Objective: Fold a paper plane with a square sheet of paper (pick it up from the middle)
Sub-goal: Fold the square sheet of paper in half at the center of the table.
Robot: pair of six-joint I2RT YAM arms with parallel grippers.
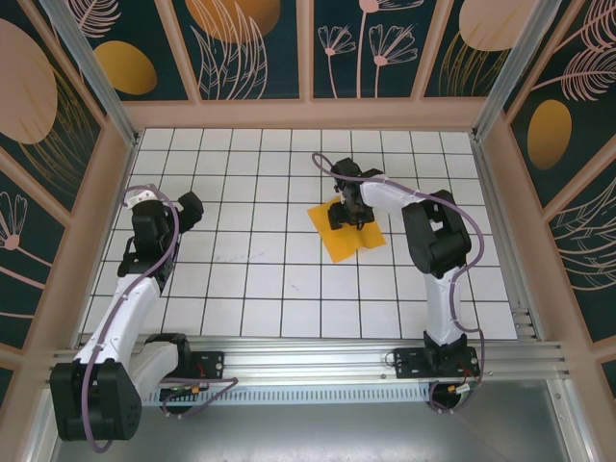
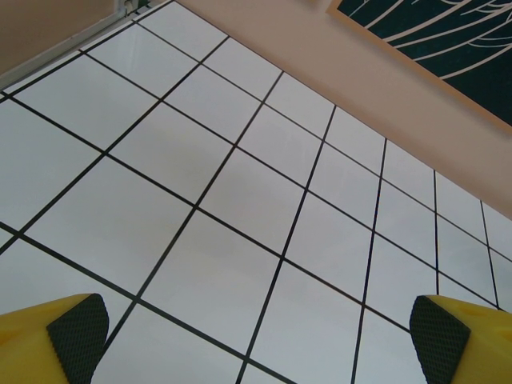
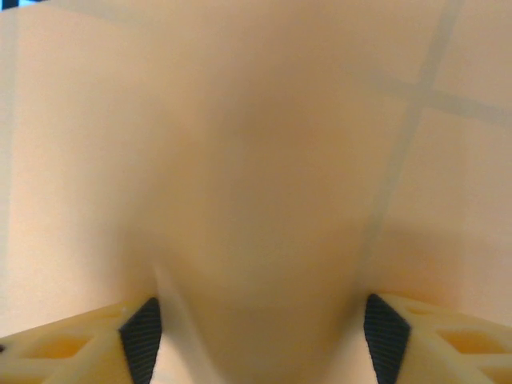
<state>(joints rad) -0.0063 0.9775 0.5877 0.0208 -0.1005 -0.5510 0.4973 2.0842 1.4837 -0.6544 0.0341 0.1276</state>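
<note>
The square sheet of paper [image 1: 351, 239] is orange-yellow and lies flat on the white grid table, a little right of centre. My right gripper [image 1: 346, 214] points down onto the sheet's far half. In the right wrist view the paper [image 3: 256, 160] fills the picture, blurred and very close, and bulges up in a hump between the two black pads [image 3: 142, 336]. The jaws of the right gripper [image 3: 260, 340] stand apart on either side of that hump. My left gripper [image 1: 188, 207] hovers over bare tiles at the left, open [image 2: 256, 340] with nothing between its fingers.
The white tiled table [image 1: 250, 279] with black grid lines is walled by tan-framed dark teal panels [image 1: 308, 114] at the back and both sides. An aluminium rail [image 1: 308, 351] carrying both arm bases runs along the near edge.
</note>
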